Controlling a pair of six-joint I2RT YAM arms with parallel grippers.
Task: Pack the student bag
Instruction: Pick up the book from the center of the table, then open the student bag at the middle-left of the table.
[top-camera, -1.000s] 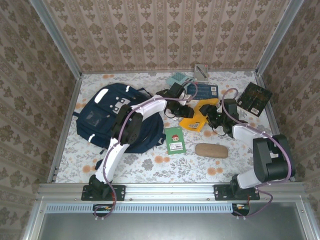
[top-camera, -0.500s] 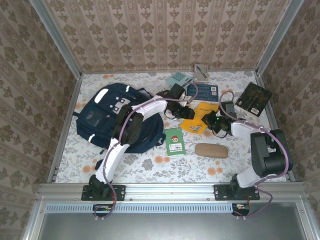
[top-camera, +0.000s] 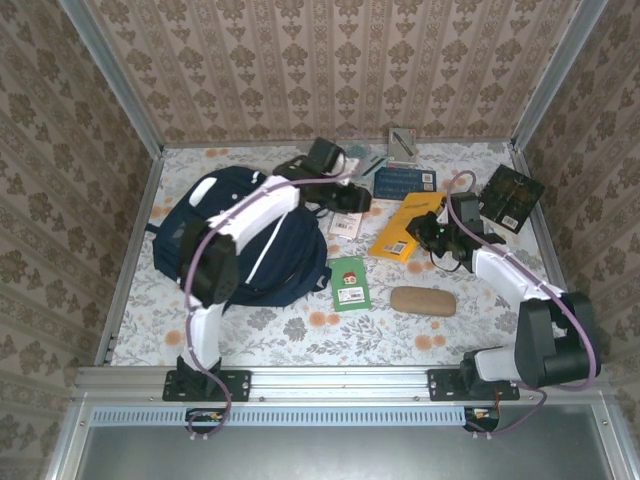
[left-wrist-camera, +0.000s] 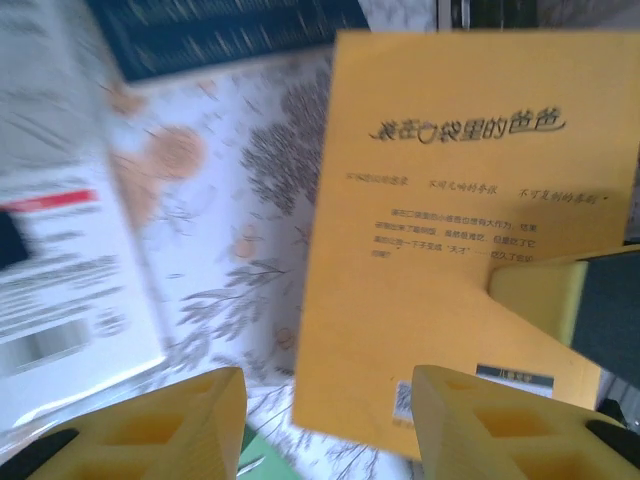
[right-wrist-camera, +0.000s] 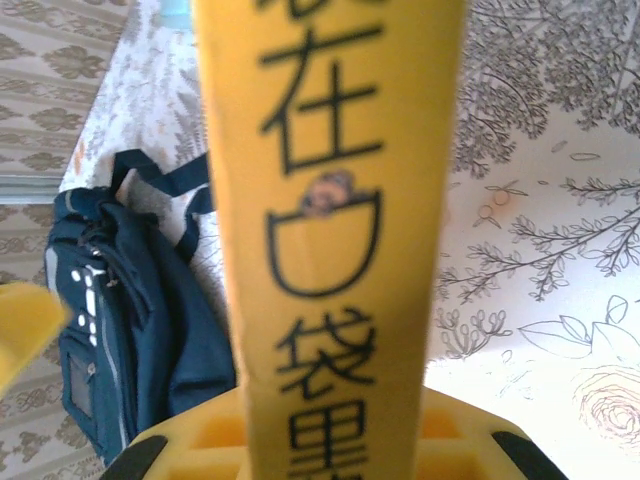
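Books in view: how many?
4: yellow book in the right hand, green book beside the student bag, blue book farther back, black book far right; white booklet perhaps fifth. Others possibly hidden.

The white left arm (top-camera: 240, 225) stretches from its base at 7 o'clock up toward 12 o'clock, its left gripper (top-camera: 343, 200) with yellow fingers (left-wrist-camera: 180, 420) parted. The white right arm (top-camera: 510, 275) bends from 5 o'clock toward 2 o'clock, its right gripper (top-camera: 428, 230) pinching a yellow paperback book (top-camera: 400, 228) by its edge
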